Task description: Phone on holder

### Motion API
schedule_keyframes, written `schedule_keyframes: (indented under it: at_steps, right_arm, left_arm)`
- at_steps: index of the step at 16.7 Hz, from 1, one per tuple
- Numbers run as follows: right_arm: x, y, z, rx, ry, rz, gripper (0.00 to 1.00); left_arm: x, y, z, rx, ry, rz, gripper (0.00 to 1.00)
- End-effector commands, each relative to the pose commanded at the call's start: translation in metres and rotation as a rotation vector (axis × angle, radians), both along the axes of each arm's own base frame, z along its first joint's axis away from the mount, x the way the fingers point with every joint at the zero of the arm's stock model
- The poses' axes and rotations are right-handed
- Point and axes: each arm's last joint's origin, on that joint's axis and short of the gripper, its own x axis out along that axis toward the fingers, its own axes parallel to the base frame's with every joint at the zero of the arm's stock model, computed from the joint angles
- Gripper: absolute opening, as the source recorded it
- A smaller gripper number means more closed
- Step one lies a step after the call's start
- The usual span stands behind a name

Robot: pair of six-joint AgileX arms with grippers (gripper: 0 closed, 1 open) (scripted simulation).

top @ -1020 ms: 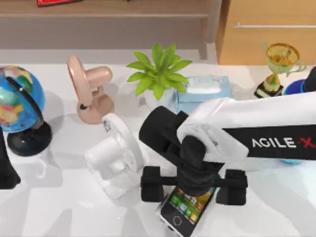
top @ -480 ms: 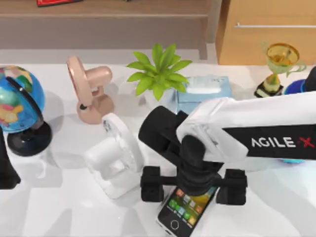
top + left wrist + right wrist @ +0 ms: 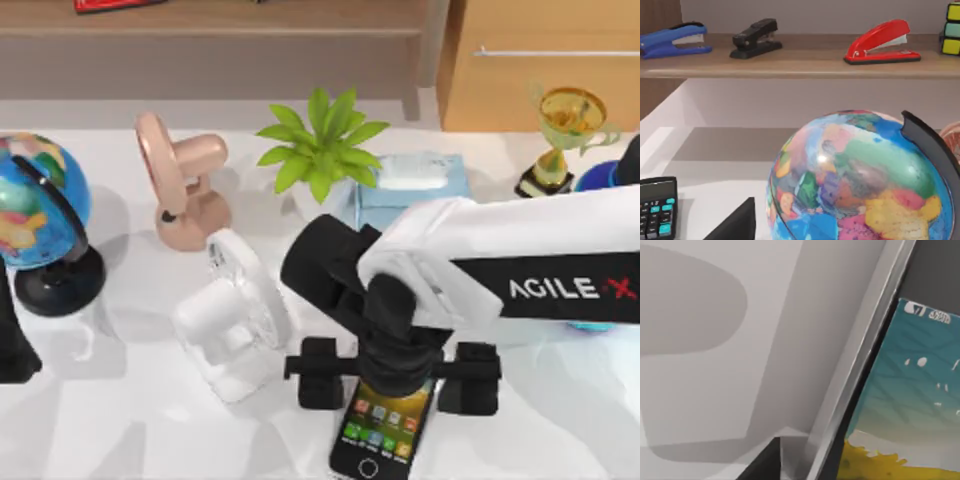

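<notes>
The phone (image 3: 380, 432) lies face up near the table's front edge, its icon rows and home button showing and its top end hidden under my right wrist. My right gripper (image 3: 392, 380) reaches down over it, with one black finger (image 3: 320, 375) on each long side, the right one clear of its edge. In the right wrist view the phone (image 3: 910, 390) sits very close, its silvery rim crossing the picture. The white holder (image 3: 235, 320) stands just left of the phone, apart from it. My left gripper (image 3: 10, 340) is parked at the table's left edge.
A pink stand (image 3: 180, 195) is behind the white holder. A globe (image 3: 35, 215) stands at the far left, and a green plant (image 3: 320, 145) with a blue tissue box (image 3: 410, 185) is behind my right arm. A gold trophy (image 3: 565, 135) stands at the back right.
The phone has turned from a slant to nearly straight and shifted slightly right. The right gripper's left finger has moved inward against it. The arm has hardly moved.
</notes>
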Motion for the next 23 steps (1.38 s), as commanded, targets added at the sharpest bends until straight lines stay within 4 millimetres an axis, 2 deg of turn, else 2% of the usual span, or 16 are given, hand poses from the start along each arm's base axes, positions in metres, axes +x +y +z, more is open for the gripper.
schedule_keyframes:
  at_steps: [1,2,9,10,14,17,23]
  right_arm:
    - [0.0,0.0,0.0,0.0,0.0,0.0,0.02]
    - [0.0,0.0,0.0,0.0,0.0,0.0,0.0]
    - [0.0,0.0,0.0,0.0,0.0,0.0,0.0]
    - [-0.011,-0.003,0.02,-0.011,0.019,0.004,0.0]
    - [-0.011,-0.011,0.018,-0.022,0.021,-0.016,0.0]
    - [-0.012,-0.018,0.024,-0.006,0.003,-0.034,0.0]
    - [-0.014,-0.008,0.038,0.025,-0.015,0.0,0.0]
  left_arm:
    - [0.0,0.0,0.0,0.0,0.0,0.0,1.0]
    - [0.0,0.0,0.0,0.0,0.0,0.0,1.0]
    - [0.0,0.0,0.0,0.0,0.0,0.0,1.0]
    - [0.0,0.0,0.0,0.0,0.0,0.0,1.0]
    - [0.0,0.0,0.0,0.0,0.0,0.0,1.0]
    - [0.0,0.0,0.0,0.0,0.0,0.0,1.0]
    - [0.0,0.0,0.0,0.0,0.0,0.0,1.0]
